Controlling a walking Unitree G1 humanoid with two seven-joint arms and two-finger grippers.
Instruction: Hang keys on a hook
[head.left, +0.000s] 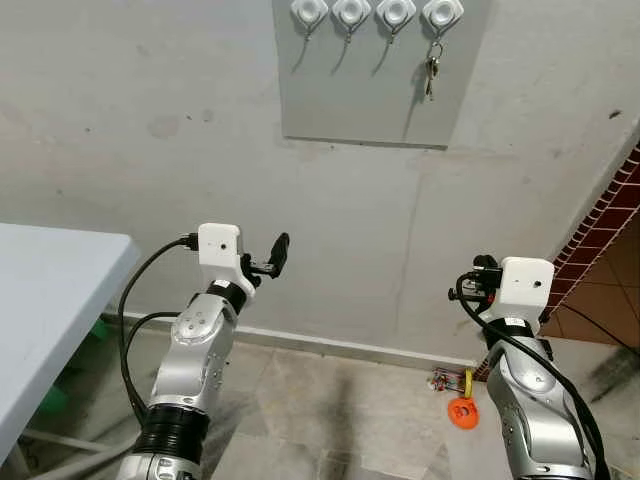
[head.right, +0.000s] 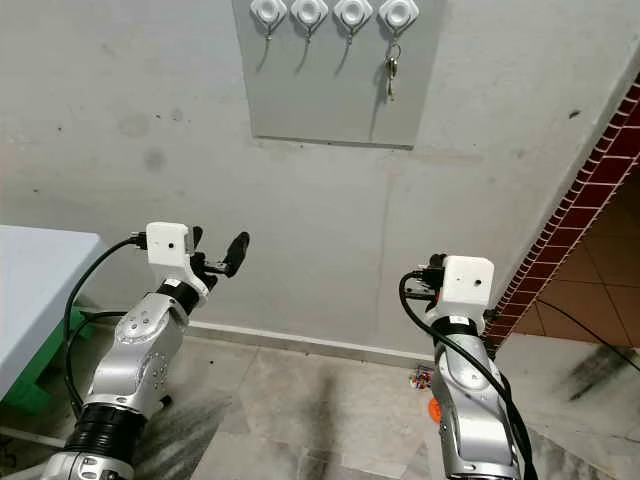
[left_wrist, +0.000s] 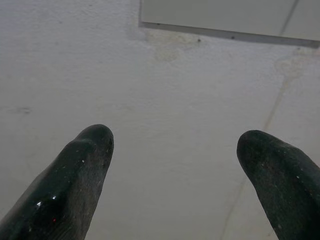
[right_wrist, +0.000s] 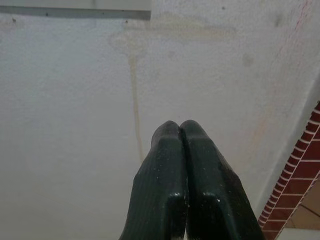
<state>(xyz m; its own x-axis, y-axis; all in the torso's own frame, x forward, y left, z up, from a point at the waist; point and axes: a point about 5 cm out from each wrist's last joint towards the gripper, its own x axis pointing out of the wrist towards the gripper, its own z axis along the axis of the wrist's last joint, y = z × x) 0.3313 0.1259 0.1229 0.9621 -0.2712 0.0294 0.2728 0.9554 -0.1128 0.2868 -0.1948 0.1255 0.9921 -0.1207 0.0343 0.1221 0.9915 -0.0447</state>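
A bunch of keys (head.left: 432, 72) hangs from the rightmost of several white hooks (head.left: 441, 13) on a grey board (head.left: 370, 105) high on the wall. Both arms are raised well below the board and point at the bare wall. My left gripper (left_wrist: 175, 145) is open, with nothing between its two black fingertips (left_wrist: 95, 142); it also shows at lower left of the board (head.right: 217, 252). My right gripper (right_wrist: 179, 129) is shut with its fingers pressed together and nothing visible between them. It sits low to the right, beneath the keys (head.right: 427, 276).
A white table (head.left: 50, 300) stands at the left, with something green under it. A small orange object (head.left: 462, 411) lies on the tiled floor by the wall base. A narrow strip of red tiles edges the wall at the right.
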